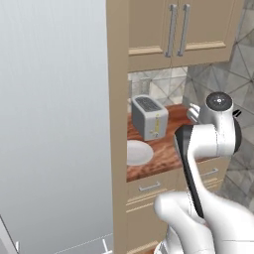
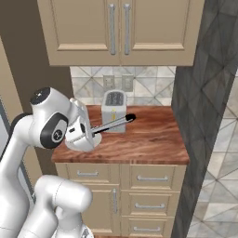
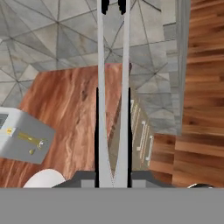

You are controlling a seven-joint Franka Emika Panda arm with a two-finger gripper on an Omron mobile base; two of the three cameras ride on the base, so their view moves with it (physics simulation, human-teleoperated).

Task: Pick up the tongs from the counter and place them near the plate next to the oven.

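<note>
Tongs, slim silver-grey with black tips, stick out level from the black-and-white gripper, which is clamped on their handle end, carried above the reddish-brown wood counter for setting beside the round white plate

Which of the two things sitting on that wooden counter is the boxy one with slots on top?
The silver toaster, standing at the back of the counter. The other thing, the white plate, is flat and round, nearer the front edge.
</note>
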